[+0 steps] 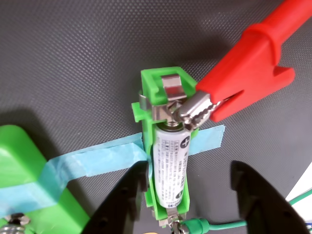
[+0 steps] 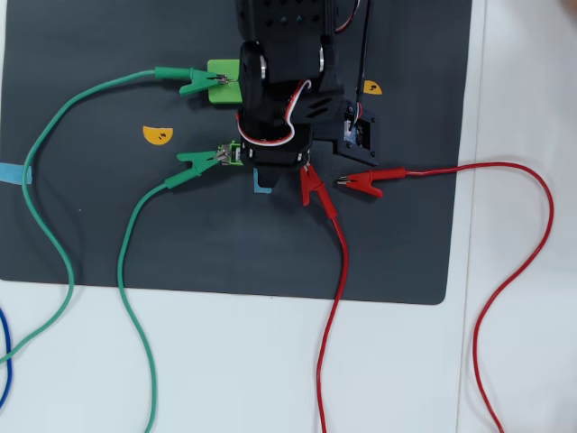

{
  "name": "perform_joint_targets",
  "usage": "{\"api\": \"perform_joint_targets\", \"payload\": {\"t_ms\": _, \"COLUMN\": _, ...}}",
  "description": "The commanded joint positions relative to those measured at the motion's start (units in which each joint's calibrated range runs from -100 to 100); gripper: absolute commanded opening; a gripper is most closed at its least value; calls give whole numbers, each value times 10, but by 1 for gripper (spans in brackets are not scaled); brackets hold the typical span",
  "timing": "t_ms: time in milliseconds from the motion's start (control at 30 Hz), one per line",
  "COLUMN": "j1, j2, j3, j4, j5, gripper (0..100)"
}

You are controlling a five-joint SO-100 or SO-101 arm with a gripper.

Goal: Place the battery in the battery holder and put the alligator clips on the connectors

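Note:
In the wrist view the battery lies inside the narrow green battery holder. A red alligator clip bites the metal tab at the holder's far end. A green alligator clip sits on the near end tab. My gripper is open and empty, its black fingers on either side of the holder's near end. In the overhead view the arm covers the holder. The green clip and the red clip stick out from under it.
The wider green block lies left of the holder, taped with blue tape; in the overhead view a green clip holds its end. A second red clip lies loose on the dark mat. Wires trail over the white table.

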Motion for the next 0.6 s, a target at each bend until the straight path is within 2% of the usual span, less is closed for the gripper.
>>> {"api": "perform_joint_targets", "payload": {"t_ms": 0, "j1": 8, "j2": -2, "j3": -3, "j4": 7, "j5": 4, "gripper": 20}}
{"api": "perform_joint_targets", "payload": {"t_ms": 133, "j1": 9, "j2": -23, "j3": 14, "j4": 9, "j5": 4, "gripper": 15}}
{"api": "perform_joint_targets", "payload": {"t_ms": 200, "j1": 11, "j2": -65, "j3": 18, "j4": 26, "j5": 4, "gripper": 1}}
{"api": "perform_joint_targets", "payload": {"t_ms": 267, "j1": 19, "j2": -118, "j3": 30, "j4": 27, "j5": 4, "gripper": 1}}
{"api": "perform_joint_targets", "payload": {"t_ms": 567, "j1": 23, "j2": -124, "j3": 25, "j4": 17, "j5": 18, "gripper": 1}}
